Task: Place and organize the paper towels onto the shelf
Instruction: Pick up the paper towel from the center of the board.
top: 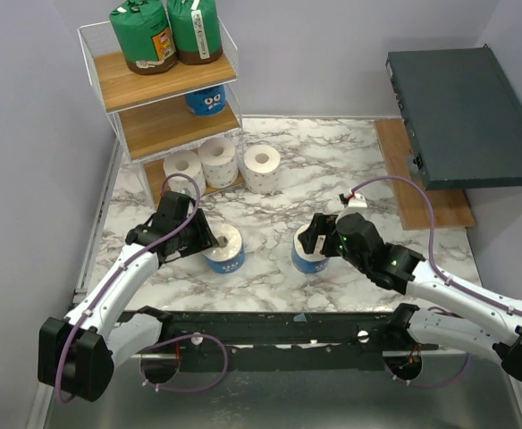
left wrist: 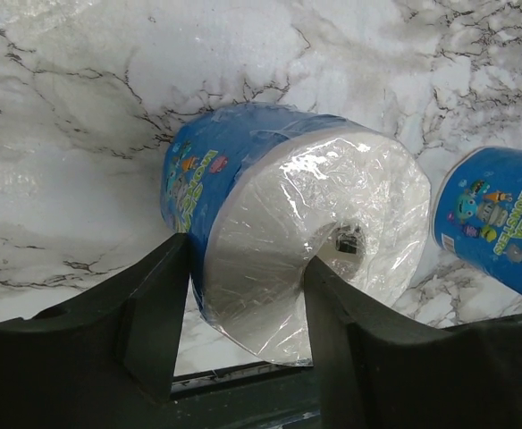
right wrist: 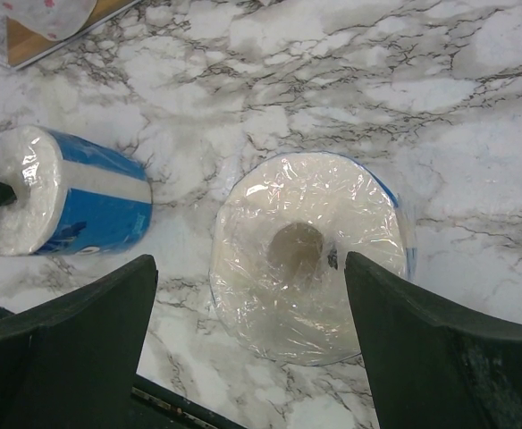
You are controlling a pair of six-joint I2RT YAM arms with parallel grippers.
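Pick-up step. Left gripper (left wrist: 248, 259) straddled blue-wrapped roll (left wrist: 270, 206), clamp unclear; right gripper (right wrist: 250, 262) gaped over second roll (right wrist: 306, 250). Next needed firm grip, lift to shelf (top: 167, 130).

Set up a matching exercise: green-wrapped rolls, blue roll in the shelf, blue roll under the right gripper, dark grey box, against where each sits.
1 green-wrapped rolls
2 blue roll in the shelf
3 blue roll under the right gripper
4 dark grey box

a marble table
b far right
c top board
d middle board

Pairs: 1-c, 2-d, 3-a, 4-b
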